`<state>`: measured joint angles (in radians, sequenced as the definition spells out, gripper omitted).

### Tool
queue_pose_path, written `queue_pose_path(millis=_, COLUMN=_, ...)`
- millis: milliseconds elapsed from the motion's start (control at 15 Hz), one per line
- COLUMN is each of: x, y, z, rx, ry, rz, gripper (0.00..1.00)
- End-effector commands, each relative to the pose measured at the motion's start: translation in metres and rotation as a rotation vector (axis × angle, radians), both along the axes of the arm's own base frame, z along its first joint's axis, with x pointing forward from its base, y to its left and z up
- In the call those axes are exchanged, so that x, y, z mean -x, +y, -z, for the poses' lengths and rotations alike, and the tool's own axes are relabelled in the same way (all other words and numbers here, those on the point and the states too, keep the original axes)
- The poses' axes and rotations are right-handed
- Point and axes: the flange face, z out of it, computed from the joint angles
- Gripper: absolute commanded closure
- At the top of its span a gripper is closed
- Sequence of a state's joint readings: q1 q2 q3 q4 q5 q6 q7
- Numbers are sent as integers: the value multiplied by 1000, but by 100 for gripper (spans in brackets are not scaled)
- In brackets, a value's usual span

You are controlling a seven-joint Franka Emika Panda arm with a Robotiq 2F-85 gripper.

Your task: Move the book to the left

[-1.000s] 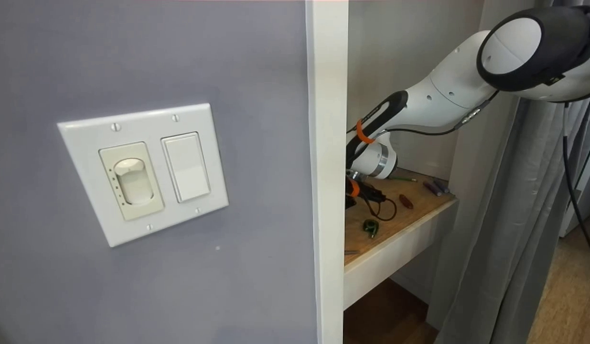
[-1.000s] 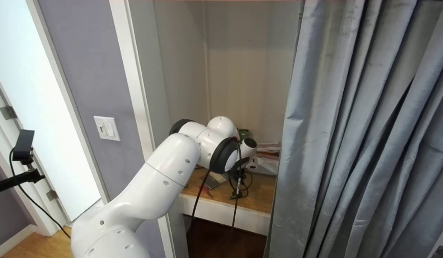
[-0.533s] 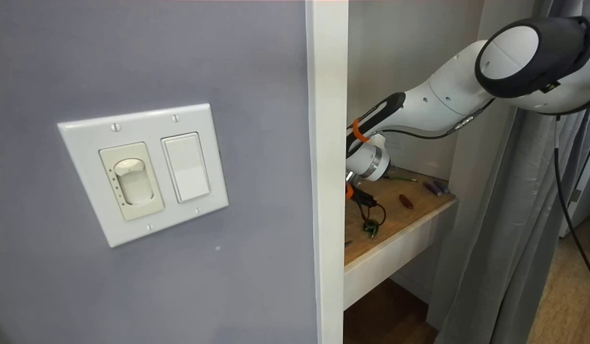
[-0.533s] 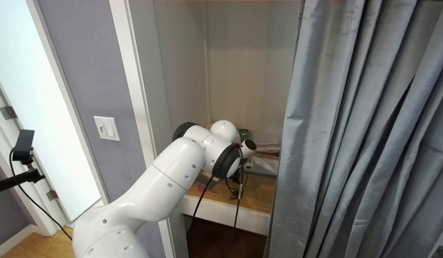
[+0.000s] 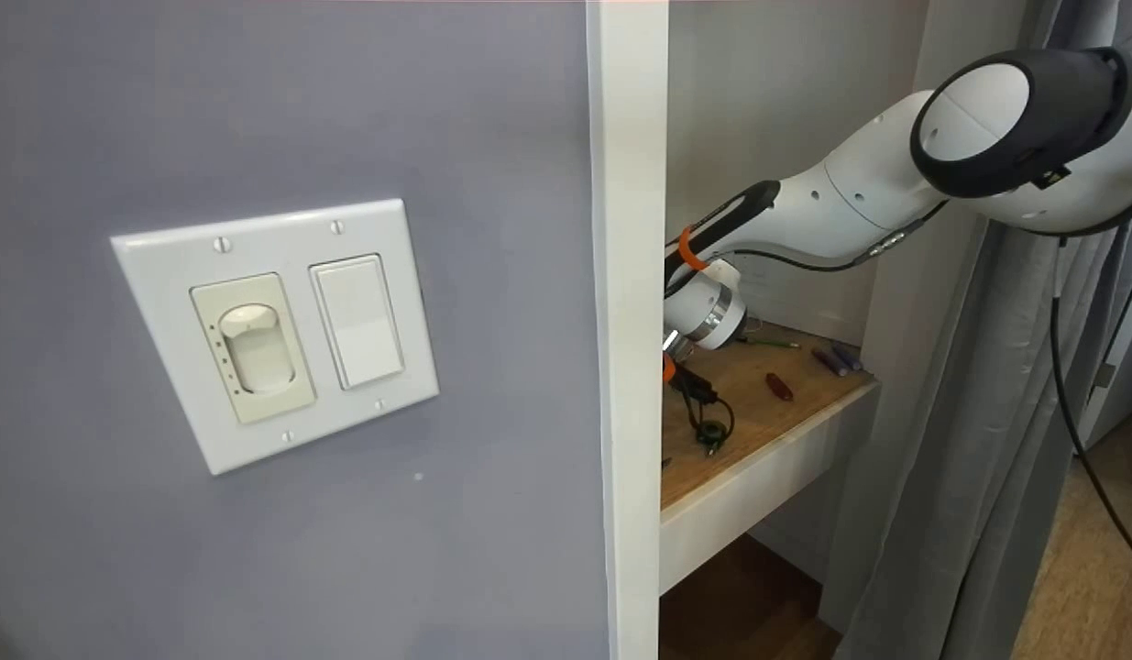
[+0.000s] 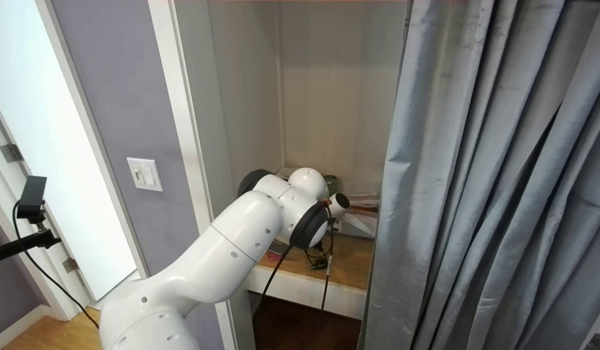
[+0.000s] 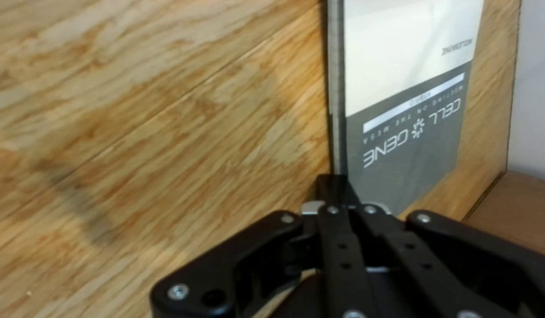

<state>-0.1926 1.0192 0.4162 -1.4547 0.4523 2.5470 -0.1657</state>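
Observation:
The book lies flat on the wooden shelf, with a grey and cream cover and its spine edge facing the gripper in the wrist view. A small dark part of the book also shows under the arm in an exterior view. My gripper is shut, and its fingertips are at the near end of the book's spine edge. The fingers look closed together beside the edge; whether they touch it I cannot tell. In both exterior views the fingertips are hidden, by the arm or by the white door trim.
The shelf also bears a red object, a green roll, purple pens and a pink item. A jar and a bagged box stand at the back. A curtain and white trim flank the opening.
The arm has moved, and in an exterior view its wrist has shifted left behind the trim. The book's visible part has become smaller and seems further left.

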Motion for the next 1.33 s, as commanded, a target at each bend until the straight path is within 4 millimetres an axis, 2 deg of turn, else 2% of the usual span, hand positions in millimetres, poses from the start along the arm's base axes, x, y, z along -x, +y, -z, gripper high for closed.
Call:
queue_pose_path(millis=0, x=8, y=-9, z=-5, rx=62, ry=93, rz=56, gripper=100)
queue_pose_path(millis=267, x=24, y=-14, z=-16, rx=116, ry=254, rz=75, gripper=100)
queue_pose_path(millis=600, x=52, y=-10, z=-17, rx=103, ry=463, rz=-89, gripper=100)
queue_pose_path(millis=867, x=52, y=-8, z=-9, rx=126, ry=472, rz=-122, gripper=100)
queue_pose_path(millis=1267, x=42, y=6, z=-2, rx=108, ry=389, rz=-131, gripper=100)
